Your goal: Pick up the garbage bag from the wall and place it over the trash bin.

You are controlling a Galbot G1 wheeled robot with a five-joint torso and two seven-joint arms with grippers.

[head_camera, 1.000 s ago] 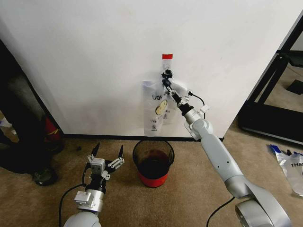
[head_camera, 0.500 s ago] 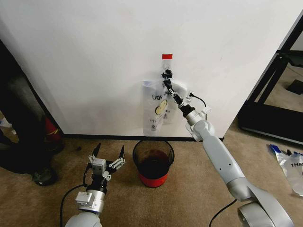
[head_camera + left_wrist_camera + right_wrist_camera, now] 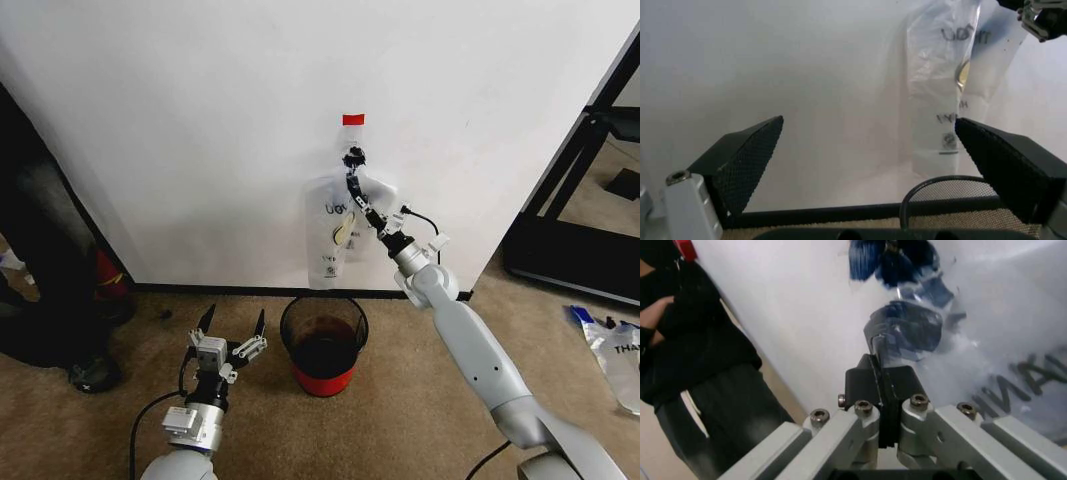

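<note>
- While the right arm reaches up to the white wall (image 3: 200, 120), the right gripper (image 3: 351, 182) has its 2 fingers pressed together on the blue-edged handle of the garbage bag (image 3: 335, 235), just under the dark hook (image 3: 352, 156) it hangs from.
- Seen from the right wrist, the black fingers (image 3: 883, 385) are closed flat on crumpled blue plastic, with dark lettering on the clear film beside them.
- That bag hangs flat against the wall below a red tape mark (image 3: 353, 119), its yellow face and dark print partly folded.
- Directly below it on the carpet (image 3: 400, 420) stands the trash bin (image 3: 324, 345), dark mesh wall over a red base, close to the wall.
- Well above the floor, beside the bin, the left gripper (image 3: 232, 328) points at the wall with its 2 fingers spread wide and nothing between them.
</note>
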